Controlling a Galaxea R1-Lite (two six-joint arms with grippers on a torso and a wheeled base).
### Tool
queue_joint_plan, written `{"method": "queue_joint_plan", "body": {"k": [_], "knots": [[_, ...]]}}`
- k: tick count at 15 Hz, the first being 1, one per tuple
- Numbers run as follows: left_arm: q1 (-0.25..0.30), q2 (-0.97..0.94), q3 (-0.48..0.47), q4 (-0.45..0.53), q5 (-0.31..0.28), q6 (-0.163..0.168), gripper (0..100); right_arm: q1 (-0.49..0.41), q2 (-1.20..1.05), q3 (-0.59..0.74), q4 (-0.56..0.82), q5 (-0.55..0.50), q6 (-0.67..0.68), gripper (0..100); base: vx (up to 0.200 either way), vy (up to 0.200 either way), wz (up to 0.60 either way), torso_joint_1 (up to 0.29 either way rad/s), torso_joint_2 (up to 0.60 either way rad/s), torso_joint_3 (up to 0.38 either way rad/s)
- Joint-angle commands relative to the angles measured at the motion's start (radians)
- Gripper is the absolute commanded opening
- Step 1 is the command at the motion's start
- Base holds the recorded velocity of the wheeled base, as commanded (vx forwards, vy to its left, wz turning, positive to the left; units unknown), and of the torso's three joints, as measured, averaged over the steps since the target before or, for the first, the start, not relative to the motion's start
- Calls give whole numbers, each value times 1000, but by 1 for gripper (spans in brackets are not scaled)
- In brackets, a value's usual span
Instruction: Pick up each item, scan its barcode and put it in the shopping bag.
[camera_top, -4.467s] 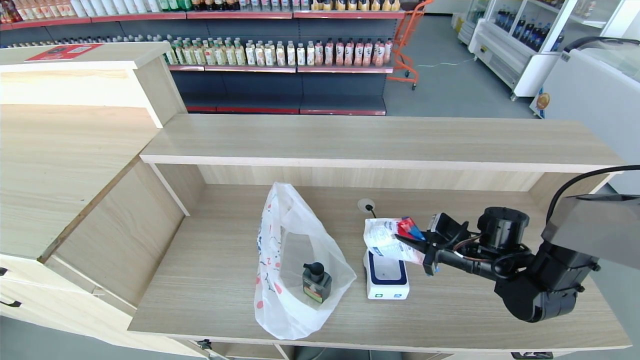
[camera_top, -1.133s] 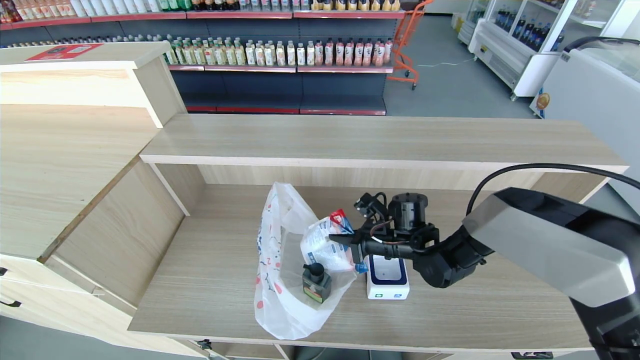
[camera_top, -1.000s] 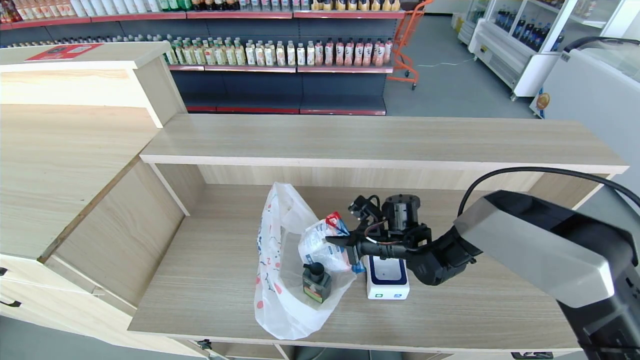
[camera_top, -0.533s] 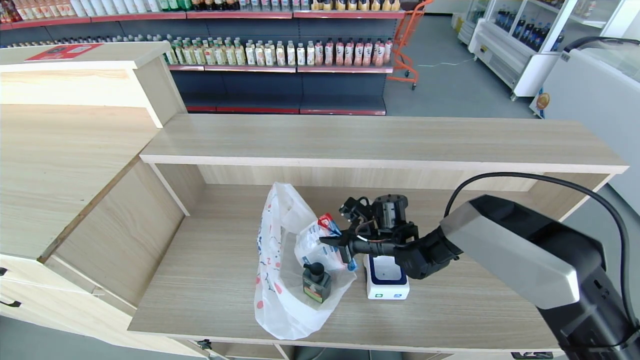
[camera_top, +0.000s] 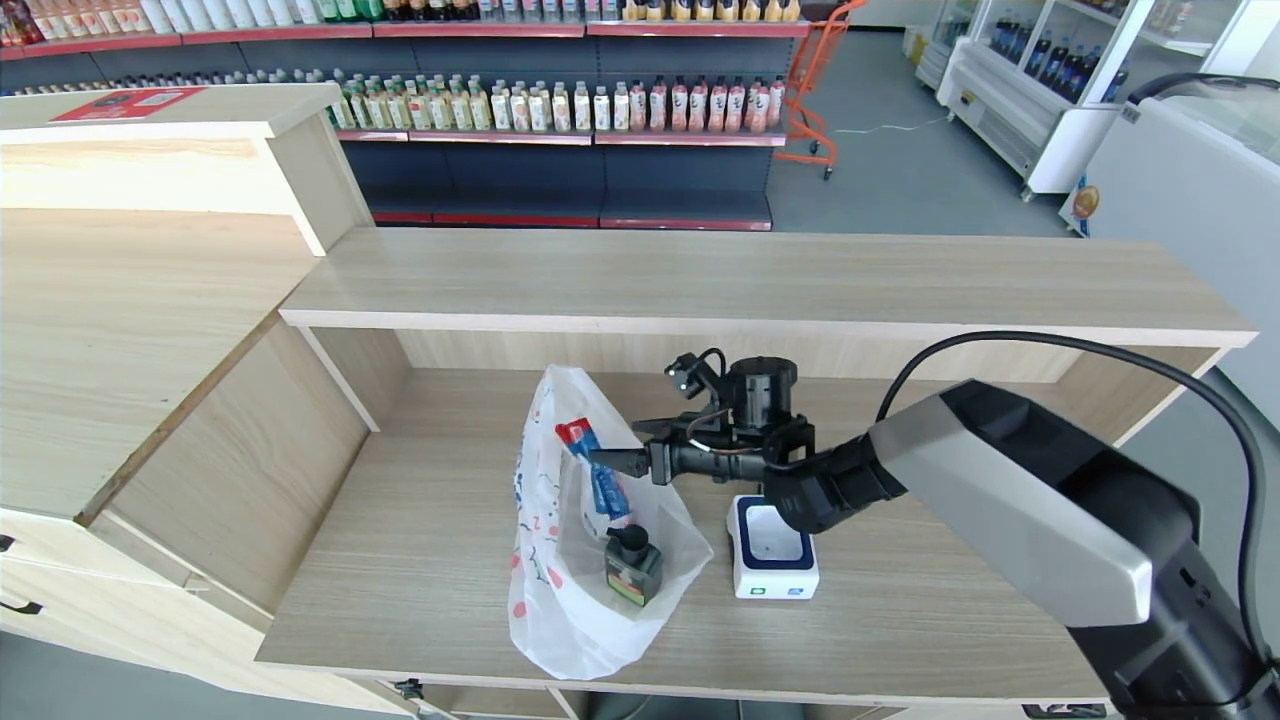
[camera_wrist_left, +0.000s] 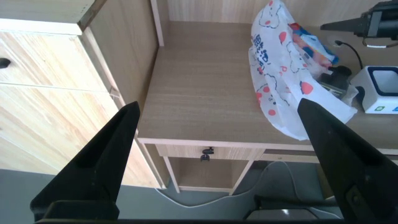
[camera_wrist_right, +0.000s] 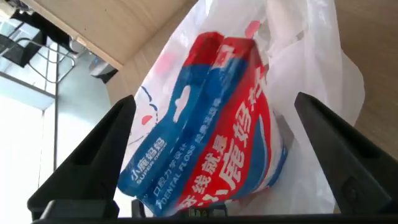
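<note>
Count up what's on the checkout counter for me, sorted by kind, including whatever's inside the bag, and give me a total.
Shopping bag: 1
Dark bottle, standing in the bag: 1
Red and blue packet, in the bag: 1
Barcode scanner, beside the bag: 1
Total: 4

shopping bag (camera_top: 545, 610): thin white plastic, red and blue print, slumped on the bench (camera_top: 900, 620), mouth gaping. inside it: red-and-blue packet (camera_top: 598, 475) on edge, tilted, against the bag's far wall; dark pump bottle (camera_top: 633, 568) (green and red label) appears upright, just below the packet. scanner (camera_top: 771, 548): white box with a blue-rimmed window, just beside the bag.
</note>
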Motion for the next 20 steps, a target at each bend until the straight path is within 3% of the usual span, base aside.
{"method": "queue_joint_plan", "body": {"k": [1,6,8,11,12,13,17,18,19,20], "knots": [[0,0,0,0,1,-1,100,23,-23,-29,-3,1,44,100,0,0,0,0,0,0],[0,0,0,0,1,1,100,18,-74,-12,-8,1,77,100,0,0,0,0,0,0],[0,0,0,0,0,1,100,-13,-187,120,-11,-4,106,100,0,0,0,0,0,0],[0,0,0,0,1,-1,100,-94,-538,548,-10,2,149,100,0,0,0,0,0,0],[0,0,0,0,0,1,100,-106,-578,595,-8,2,147,100,0,0,0,0,0,0],[0,0,0,0,1,1,100,-183,-773,799,-6,4,139,100,0,0,0,0,0,0],[0,0,0,0,1,-1,100,-371,-1212,1203,15,-16,77,100,0,0,0,0,0,0],[0,0,0,0,0,1,100,-454,-1381,1324,86,-53,50,100,0,0,0,0,0,0],[0,0,0,0,0,-1,100,-491,-1460,1365,145,-92,23,100,0,0,0,0,0,0],[0,0,0,0,0,-1,100,-514,-1657,1450,294,-283,-12,100,0,0,0,0,0,0]]}}
